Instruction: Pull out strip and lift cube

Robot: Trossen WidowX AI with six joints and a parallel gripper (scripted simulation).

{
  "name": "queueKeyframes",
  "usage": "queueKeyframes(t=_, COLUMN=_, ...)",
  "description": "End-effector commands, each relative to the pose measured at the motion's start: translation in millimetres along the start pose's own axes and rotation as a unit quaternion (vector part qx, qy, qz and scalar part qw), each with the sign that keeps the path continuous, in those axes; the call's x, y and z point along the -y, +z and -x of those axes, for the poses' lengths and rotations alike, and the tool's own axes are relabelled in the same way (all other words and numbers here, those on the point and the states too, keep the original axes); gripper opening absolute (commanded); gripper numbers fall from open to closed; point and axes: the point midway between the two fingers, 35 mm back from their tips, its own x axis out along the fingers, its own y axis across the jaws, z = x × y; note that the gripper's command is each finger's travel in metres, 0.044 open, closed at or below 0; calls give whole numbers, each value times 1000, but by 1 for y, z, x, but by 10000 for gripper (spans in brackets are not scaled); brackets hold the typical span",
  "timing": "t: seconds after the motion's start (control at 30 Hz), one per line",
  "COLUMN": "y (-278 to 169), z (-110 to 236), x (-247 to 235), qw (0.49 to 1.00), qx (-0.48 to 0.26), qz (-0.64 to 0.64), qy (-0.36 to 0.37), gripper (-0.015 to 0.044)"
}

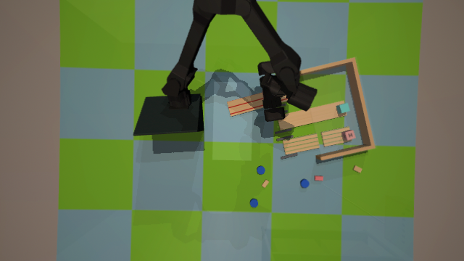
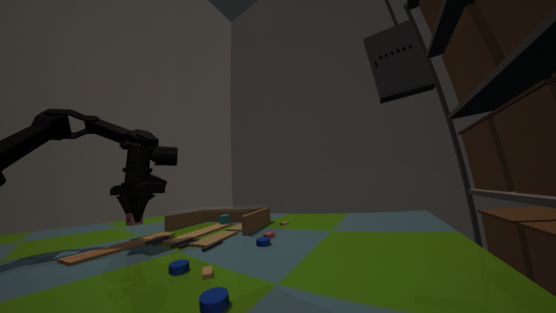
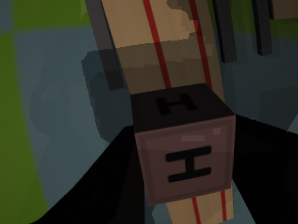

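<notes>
My gripper [image 1: 274,113] [image 2: 134,214] is shut on a pink cube [image 3: 189,163] [image 2: 134,220] marked H and holds it clear above the floor. Below it lies a long wooden strip [image 1: 246,104] [image 2: 87,256] [image 3: 156,30] with two red lines, in one piece, drawn out to the left of the wooden fence [image 1: 362,105] [image 2: 204,216]. In the top view my arm hides the held cube. A second pink H cube [image 1: 349,135] sits on a strip split in two pieces [image 1: 301,143]. A teal cube [image 1: 343,108] [image 2: 224,218] sits on a plain strip [image 1: 312,115].
The U-shaped fence encloses the strips' right ends. Three blue discs [image 1: 260,170] [image 1: 304,183] [image 1: 254,203], a small red block [image 1: 318,177] and two tan blocks [image 1: 265,183] [image 1: 357,169] lie on the floor in front. My arm's black base plate [image 1: 168,116] is at the left.
</notes>
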Motion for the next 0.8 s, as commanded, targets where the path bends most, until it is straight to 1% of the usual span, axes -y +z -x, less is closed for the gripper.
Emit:
queueKeyframes(t=0.0, y=-1, z=14, x=1, qw=1000, qx=2, qz=2, qy=-3, gripper=0)
queueKeyframes(t=0.1, y=-1, z=31, x=1, qw=1000, qx=2, qz=2, qy=-4, gripper=0)
queueKeyframes(t=0.17, y=-1, z=35, x=1, qw=1000, qx=2, qz=2, qy=-3, gripper=0)
queueKeyframes(t=0.77, y=-1, z=35, x=1, qw=1000, qx=2, qz=2, qy=-3, gripper=0)
